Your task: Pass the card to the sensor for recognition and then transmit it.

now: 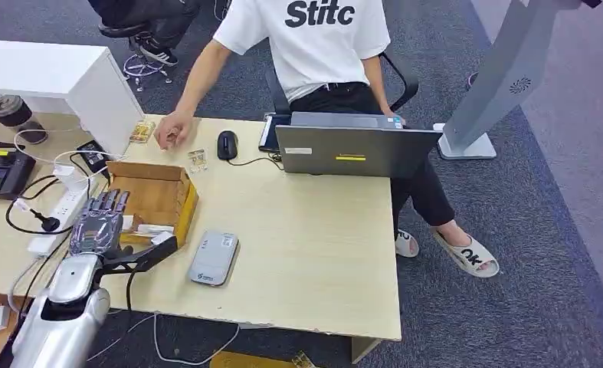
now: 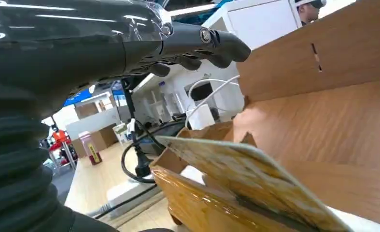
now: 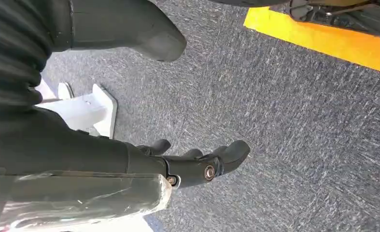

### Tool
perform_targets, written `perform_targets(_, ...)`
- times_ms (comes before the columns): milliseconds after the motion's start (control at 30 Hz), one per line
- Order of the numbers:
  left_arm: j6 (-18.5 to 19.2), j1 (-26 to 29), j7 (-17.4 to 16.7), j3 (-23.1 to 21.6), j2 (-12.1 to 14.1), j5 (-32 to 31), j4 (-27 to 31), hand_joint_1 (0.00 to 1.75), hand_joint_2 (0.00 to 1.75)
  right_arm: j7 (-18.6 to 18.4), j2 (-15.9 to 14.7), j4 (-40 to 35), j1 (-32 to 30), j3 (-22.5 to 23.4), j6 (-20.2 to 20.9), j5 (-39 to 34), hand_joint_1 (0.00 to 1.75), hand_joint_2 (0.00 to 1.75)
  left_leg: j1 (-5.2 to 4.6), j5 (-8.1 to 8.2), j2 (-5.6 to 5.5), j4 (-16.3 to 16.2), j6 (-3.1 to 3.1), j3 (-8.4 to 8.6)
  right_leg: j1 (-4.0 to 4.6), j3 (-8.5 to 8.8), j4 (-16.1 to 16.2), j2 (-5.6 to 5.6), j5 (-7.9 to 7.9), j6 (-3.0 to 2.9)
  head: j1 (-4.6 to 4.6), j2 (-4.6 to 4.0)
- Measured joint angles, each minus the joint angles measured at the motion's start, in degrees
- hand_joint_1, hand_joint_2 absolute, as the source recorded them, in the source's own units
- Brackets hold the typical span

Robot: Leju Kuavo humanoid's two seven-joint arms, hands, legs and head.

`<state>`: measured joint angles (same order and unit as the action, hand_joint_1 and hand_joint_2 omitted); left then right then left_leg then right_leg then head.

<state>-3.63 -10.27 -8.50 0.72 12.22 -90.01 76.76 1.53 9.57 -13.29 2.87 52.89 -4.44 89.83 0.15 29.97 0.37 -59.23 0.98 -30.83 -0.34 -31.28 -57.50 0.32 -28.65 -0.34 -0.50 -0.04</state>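
Your white card [image 1: 154, 228] lies inside the open brown cardboard box [image 1: 164, 192] on the table's left, with the grey flat sensor pad [image 1: 214, 258] just right of the box. Left hand [image 1: 99, 222] hovers at the box's near-left wall, fingers spread, grasping nothing. A person's hand [image 1: 174, 130] rests beyond. The right wrist view shows your right hand [image 3: 197, 162] loosely open over grey carpet [image 3: 299, 121].

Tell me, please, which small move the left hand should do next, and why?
Probably lower the left hand into the cardboard box and close it on a card: it hovers open at the box's edge, holding nothing, and the grey sensor lies beside.
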Motion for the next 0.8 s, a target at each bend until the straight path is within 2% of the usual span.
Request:
perform_targets(267,-0.15,-0.21,0.28,-0.28,-0.74,-0.02,-0.94,0.00,1.75,0.00,-0.11,0.00,0.01,0.00,0.00,0.00,0.00,1.75,0.00,0.00,0.00,0.00,0.00,0.00,0.00,0.00,0.00,0.00,0.00,0.00,0.02,0.00)
perform_targets(800,-2.91,-0.67,6.38,-0.46,-2.08,0.00,-1.88,0.00,1.75,0.24,-0.20,0.02,0.00,-0.48,-0.07,0.00,0.00,1.75,0.00,0.00,-0.01,0.00,0.00,0.00,0.00,0.00,0.00,0.00,0.00,0.00,0.02,0.00)
